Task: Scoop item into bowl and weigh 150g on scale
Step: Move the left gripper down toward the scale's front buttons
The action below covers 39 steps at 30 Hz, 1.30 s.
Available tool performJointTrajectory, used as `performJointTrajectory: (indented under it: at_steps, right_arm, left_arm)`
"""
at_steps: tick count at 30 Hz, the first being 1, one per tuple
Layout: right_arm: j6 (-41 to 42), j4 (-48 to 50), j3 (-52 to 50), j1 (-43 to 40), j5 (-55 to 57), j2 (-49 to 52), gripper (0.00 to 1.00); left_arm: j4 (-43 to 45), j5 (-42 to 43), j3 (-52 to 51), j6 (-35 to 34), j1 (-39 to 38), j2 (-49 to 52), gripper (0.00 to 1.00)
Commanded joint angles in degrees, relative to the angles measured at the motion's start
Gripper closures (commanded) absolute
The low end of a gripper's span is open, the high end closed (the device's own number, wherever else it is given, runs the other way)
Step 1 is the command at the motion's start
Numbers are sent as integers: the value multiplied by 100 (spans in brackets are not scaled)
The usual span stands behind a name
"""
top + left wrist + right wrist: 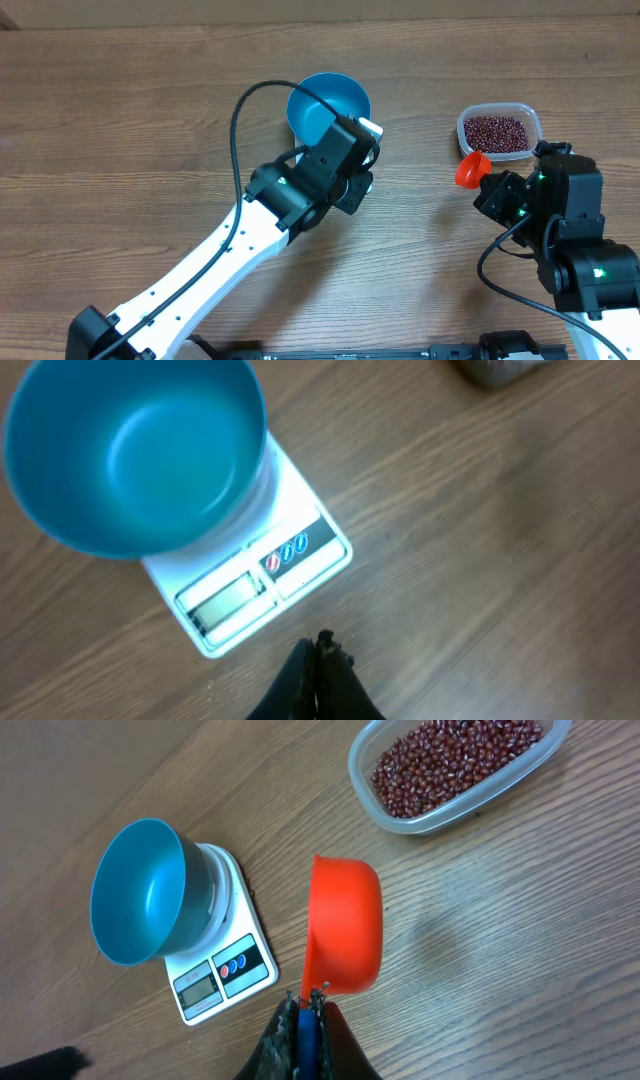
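Observation:
The empty blue bowl [328, 100] [135, 450] [140, 890] stands on the white scale [250, 585] [215, 970], which my left arm mostly hides from overhead. My left gripper [318, 645] [358, 165] hovers just in front of the scale's display edge, shut on nothing. The dark red beans [496, 131] [450, 760] fill a clear tub at the right. My right gripper [305, 1003] [492, 186] is shut on the blue handle of an orange scoop [345, 925] [471, 168], held over the table between tub and scale. No beans show in the scoop.
The clear plastic tub [532, 120] [365, 790] sits at the far right of the wooden table [120, 120]. A black cable [236, 120] loops over the left arm beside the bowl.

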Motion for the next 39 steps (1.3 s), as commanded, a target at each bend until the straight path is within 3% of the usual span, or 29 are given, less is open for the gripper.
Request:
performJointTrajectory:
  at_steps: [1, 8, 18, 27, 39]
  right_arm:
    - [-9, 44, 195, 11, 92, -68, 96]
    - [-9, 46, 195, 11, 92, -68, 96]
    - [-11, 44, 195, 11, 92, -68, 96]
    - [-9, 46, 195, 11, 94, -33, 96]
    - [-11, 46, 195, 11, 94, 136, 96]
  left_arm:
    - [516, -122, -564, 9, 0, 70, 95]
    - [1399, -170, -1178, 557, 0, 431, 96]
    - [2247, -605, -1211, 603, -9, 1320, 96]
    - [2371, -977, -1211, 601, 0, 1744, 96]
    - [2590, -1469, -1211, 83, 0, 2037, 96]
